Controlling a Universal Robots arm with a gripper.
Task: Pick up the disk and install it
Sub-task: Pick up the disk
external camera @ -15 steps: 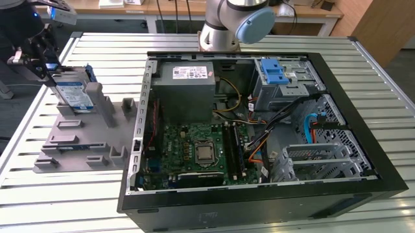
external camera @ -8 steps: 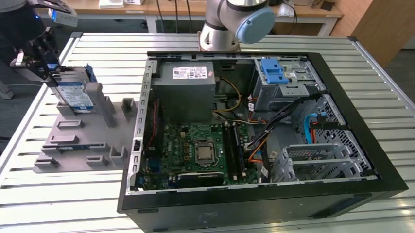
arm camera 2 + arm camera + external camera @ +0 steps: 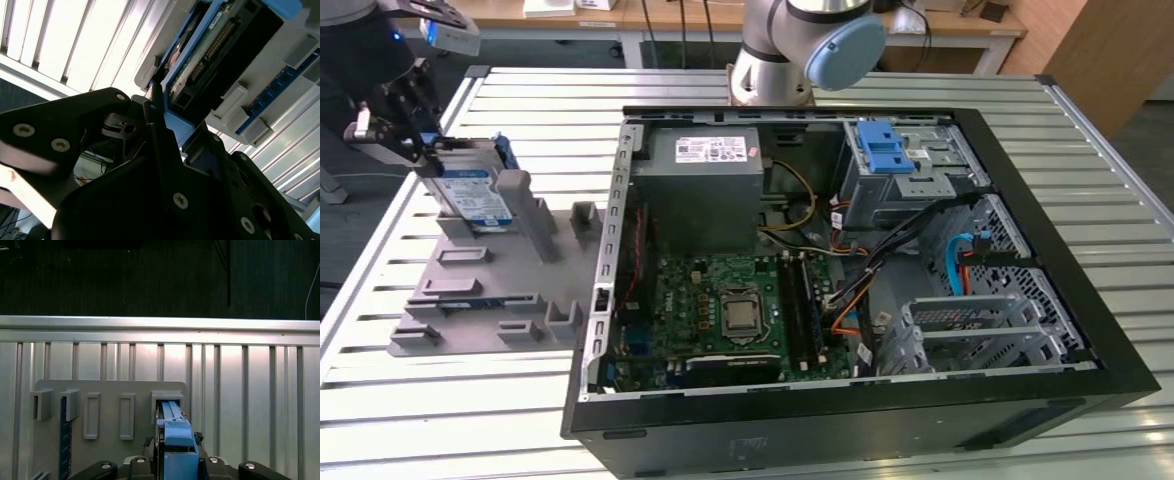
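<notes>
Down at the front of the exterior view, a big black computer case point(image 3: 854, 420) lies open on a silver table point(image 3: 454, 420) made of long slats. Inside the case, a green board point(image 3: 720, 310) sits at the near end. Behind the board is a grey box point(image 3: 700, 195) with a white sticker. On the exterior view's right of that box is a silver cage point(image 3: 907, 175) with a blue latch point(image 3: 883, 150) on top.

Just beside the case, on the exterior view's left, a flat grey holder plate point(image 3: 494, 270) lies on the table. It has little slots and blocks on it.

At the far end of that plate stands the disk point(image 3: 470, 200). It is on its edge and tilted, with its low end in a slot of the plate. Its blue and white label faces out, and its blue rails show at the top.

The black gripper point(image 3: 420, 150) is at the far end of the disk. In the second wrist view, one thin finger point(image 3: 156, 115) touches the disk's blue edge. In the first wrist view, the jaws are part open on both sides of the blue rail, so they do not hold the disk yet.

Farthest back, the arm point(image 3: 794, 45) rises up behind the case.
</notes>
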